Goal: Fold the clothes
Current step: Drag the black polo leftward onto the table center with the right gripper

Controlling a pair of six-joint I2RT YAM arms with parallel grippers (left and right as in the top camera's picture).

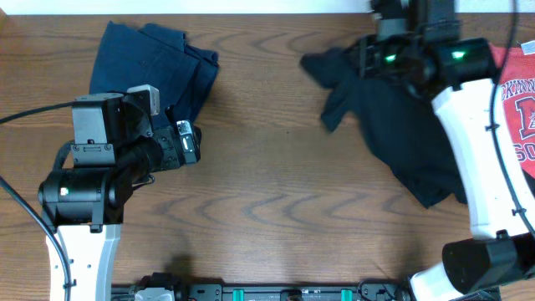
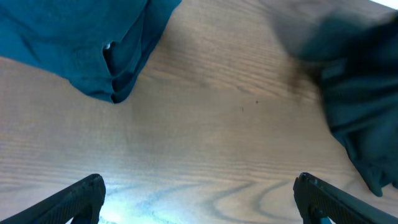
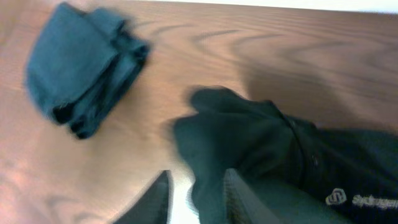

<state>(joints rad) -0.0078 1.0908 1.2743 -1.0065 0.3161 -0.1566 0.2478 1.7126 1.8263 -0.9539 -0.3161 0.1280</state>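
Observation:
The clothes are three garments. A folded navy garment (image 1: 150, 63) (image 2: 74, 43) (image 3: 81, 74) lies at the back left. A crumpled black T-shirt (image 1: 401, 134) (image 2: 360, 93) (image 3: 261, 143) sprawls at the back right. A coral-red lettered T-shirt (image 1: 522, 109) shows at the right edge. My right gripper (image 1: 358, 58) (image 3: 198, 180) hovers over the black shirt's upper left corner. Its fingers are parted, with a fold of black fabric lying loose between them and a bright gap beside it. My left gripper (image 1: 191, 142) (image 2: 199, 199) is wide open over bare wood, just below the navy garment.
The wooden table (image 1: 276, 192) stretches bare between the two arms. The right arm's white link (image 1: 472, 159) lies across the black shirt's right side. A small white logo (image 3: 348, 199) is printed on the black shirt.

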